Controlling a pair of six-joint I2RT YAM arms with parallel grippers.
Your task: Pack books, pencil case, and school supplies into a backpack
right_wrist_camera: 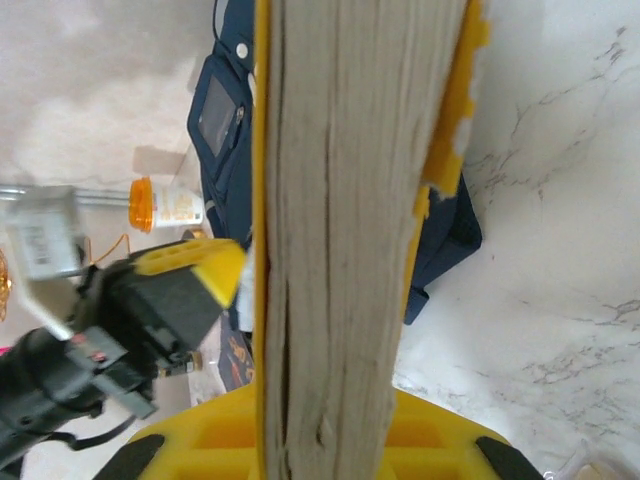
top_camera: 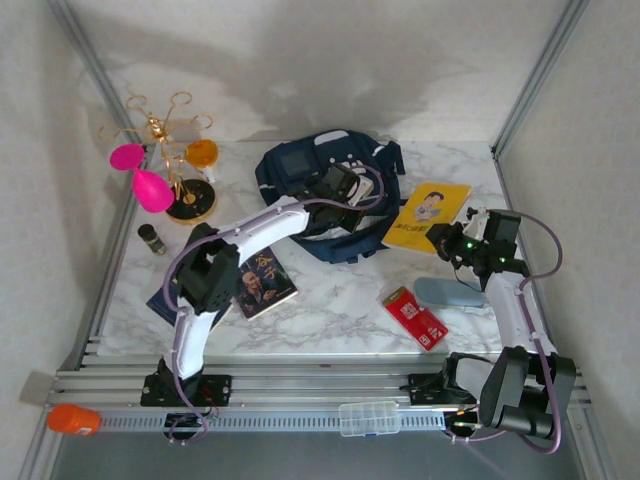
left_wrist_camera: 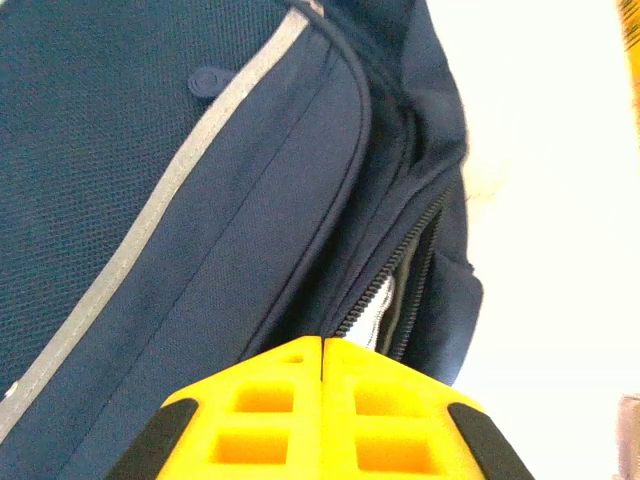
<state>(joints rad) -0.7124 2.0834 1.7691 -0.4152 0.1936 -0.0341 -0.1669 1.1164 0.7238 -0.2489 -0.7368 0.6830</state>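
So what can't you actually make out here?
Inside the backpack: left wrist view, only a dark slit.
Whether the left fingers pinch anything: same view, their tips hide it.
Cover of the yellow book: right wrist view, edge-on.
Print on the red box: top view, too small.

There is one backpack (top_camera: 300, 185), one yellow book (top_camera: 430, 212) and two dark books (top_camera: 262, 283), so three books. There is one red pack (top_camera: 415, 318), one grey case (top_camera: 450, 293), one small bottle (top_camera: 152, 238) and one clear box (top_camera: 368, 418). There is also one gold stand (top_camera: 180, 165), two pink shapes (top_camera: 152, 190) and two orange shapes (top_camera: 202, 152).
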